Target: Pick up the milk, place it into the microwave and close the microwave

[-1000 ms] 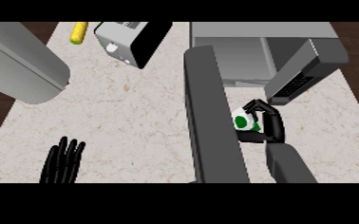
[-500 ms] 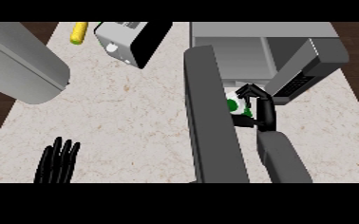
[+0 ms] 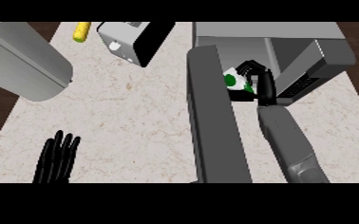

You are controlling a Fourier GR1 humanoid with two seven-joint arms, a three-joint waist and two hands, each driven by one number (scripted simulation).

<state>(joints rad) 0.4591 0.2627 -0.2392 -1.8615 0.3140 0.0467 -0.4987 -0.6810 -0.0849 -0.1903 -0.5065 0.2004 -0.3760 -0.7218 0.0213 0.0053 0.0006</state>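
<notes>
Right hand [image 3: 258, 81] curled around milk [image 3: 235, 80], held at microwave [image 3: 294, 42] mouth for placing inside. Door [image 3: 214, 118] swung wide for access. Left hand [image 3: 57, 157] resting open, lower left.

Milk [image 3: 235, 81] half behind right hand [image 3: 261, 83]

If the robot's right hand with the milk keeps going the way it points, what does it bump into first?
Probably the microwave's inside: the right hand, curled round the milk, points up into its open front. Depth is hard to judge from above.
</notes>
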